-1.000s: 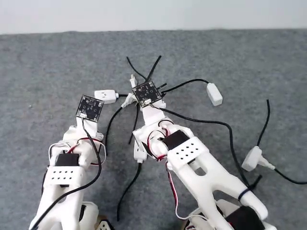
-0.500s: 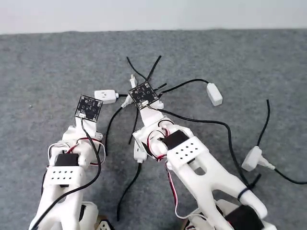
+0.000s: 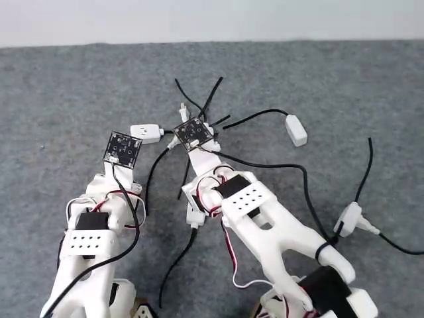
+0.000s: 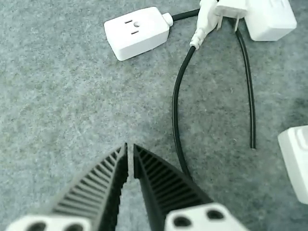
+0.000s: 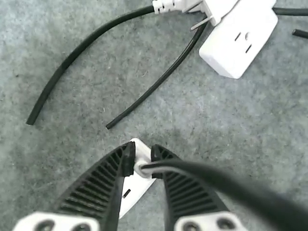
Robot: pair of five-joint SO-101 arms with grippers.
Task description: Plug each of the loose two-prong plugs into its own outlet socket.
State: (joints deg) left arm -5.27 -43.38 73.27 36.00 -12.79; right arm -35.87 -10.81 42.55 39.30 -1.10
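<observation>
My right gripper (image 5: pixel 142 147) is shut on a white two-prong plug (image 5: pixel 131 190), whose black cord (image 5: pixel 216 183) trails back past the fingers. Beyond its tips lie a white outlet socket (image 5: pixel 238 36) and another plug (image 5: pixel 192 8) with bare prongs. Low over the grey carpet, my left gripper (image 4: pixel 129 147) is shut with nothing in it. Ahead of it lies a white outlet socket (image 4: pixel 137 32), with a loose plug (image 4: pixel 211 14) beside it. In the high view this socket (image 3: pixel 146 132) lies between the two arms' wrists. Further right are a third socket (image 3: pixel 296 129) and another plug (image 3: pixel 349 218).
Loose black cords (image 3: pixel 199 99) cross the carpet around the middle sockets. A long cord (image 3: pixel 291 169) runs from my right wrist around the right arm (image 3: pixel 248 202). A white plug (image 3: pixel 193 212) with a black cord lies between the arms. Bare carpet stretches to the far left.
My right arm has swung slightly left, taking its held plug and cord along. The long cord has shifted with it. The left arm has stayed still.
</observation>
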